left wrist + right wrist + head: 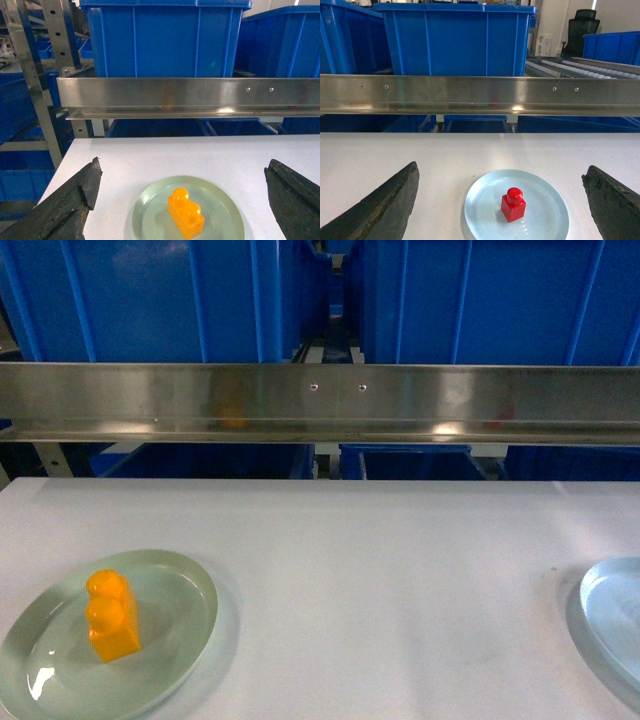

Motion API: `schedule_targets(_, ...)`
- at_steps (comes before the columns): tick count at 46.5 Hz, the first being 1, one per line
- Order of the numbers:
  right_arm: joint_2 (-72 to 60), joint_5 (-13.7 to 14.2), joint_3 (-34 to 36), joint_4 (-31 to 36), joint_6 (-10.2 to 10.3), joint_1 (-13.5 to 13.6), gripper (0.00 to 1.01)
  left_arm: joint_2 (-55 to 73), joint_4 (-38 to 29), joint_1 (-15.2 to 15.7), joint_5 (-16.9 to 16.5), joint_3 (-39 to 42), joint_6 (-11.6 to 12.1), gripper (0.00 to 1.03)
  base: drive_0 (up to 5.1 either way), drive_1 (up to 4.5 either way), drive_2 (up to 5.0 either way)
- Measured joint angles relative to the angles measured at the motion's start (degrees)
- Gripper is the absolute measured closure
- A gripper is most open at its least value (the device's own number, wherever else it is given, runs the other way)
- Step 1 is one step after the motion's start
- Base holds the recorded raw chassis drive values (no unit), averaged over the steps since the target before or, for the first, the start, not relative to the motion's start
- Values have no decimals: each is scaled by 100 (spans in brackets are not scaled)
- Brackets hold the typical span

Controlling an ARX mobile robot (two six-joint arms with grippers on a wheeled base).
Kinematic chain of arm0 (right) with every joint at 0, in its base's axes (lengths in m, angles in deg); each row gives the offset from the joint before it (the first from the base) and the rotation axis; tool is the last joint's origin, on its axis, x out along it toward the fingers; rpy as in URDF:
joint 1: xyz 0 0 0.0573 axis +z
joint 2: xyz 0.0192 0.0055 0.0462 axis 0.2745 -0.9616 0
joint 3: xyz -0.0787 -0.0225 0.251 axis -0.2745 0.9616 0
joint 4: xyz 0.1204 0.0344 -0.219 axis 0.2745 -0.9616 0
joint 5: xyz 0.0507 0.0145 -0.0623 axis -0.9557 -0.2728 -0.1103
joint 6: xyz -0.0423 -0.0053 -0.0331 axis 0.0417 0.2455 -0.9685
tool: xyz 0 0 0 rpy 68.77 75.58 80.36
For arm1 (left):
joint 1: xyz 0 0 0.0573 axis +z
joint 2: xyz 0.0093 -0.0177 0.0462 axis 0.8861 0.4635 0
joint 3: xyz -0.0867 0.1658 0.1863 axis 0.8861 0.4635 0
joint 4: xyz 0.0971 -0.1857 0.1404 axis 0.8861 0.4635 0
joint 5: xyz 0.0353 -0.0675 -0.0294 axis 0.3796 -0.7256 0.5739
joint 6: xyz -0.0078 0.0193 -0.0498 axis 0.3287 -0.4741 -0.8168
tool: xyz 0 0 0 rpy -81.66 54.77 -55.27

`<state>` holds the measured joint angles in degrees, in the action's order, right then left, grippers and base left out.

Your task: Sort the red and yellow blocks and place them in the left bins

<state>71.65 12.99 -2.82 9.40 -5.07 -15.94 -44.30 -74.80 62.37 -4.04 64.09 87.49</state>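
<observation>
Both grippers hang wide open and empty: the left gripper [182, 200] straddles the orange-yellow two-stud brick [186, 212] on its pale green plate [150, 210], and the right gripper [500, 200] frames a red single-stud block [513, 205] on a pale blue plate [545, 220]. Each plate sits on the white table [380, 570], apparently staging one block per arm. Behind the steel rail [320, 400] stand the deep blue bins [165, 40], the left ones being the likely targets.
</observation>
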Motion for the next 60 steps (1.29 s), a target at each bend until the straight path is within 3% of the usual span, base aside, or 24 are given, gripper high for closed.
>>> schedule_targets(48, -4, 26, 0, 20, -4, 17, 3, 0, 0, 0, 0, 0, 0, 5, 0, 0, 0)
schedule_targets(49, -24, 160, 0, 96, -17, 109, 3, 0, 0, 0, 0, 0, 0, 5, 0, 0, 0)
schedule_targets(51, -188, 629, -2, 566, -138, 579, 3, 0, -2, 0, 2, 0, 0, 5, 0, 0, 0)
schedule_targets(52, -365, 1054, -2, 957, -262, 1084, 3, 0, 0, 0, 2, 0, 0, 5, 0, 0, 0)
schedule_targets(53, -472, 1257, -2, 1132, -326, 1434, 3, 2, -2, 22, -39, 0, -4, 5, 0, 0, 0)
schedule_targets(54, -654, 1580, 0, 1329, -422, 1897, 3, 17, -48, 153, -304, 0, -17, 5, 0, 0, 0)
schedule_targets(56, -909, 2009, 2, 1558, -529, 2455, 3, 72, -216, 546, -730, 0, -35, 5, 0, 0, 0)
schedule_targets(59, -1163, 2479, 4, 1810, -640, 2914, 3, 245, -476, 1209, -1270, 0, -109, 5, 0, 0, 0)
schedule_targets(60, -1399, 2931, 4, 2164, -774, 3386, 3, 693, -914, 2083, -2105, 0, -177, 5, 0, 0, 0)
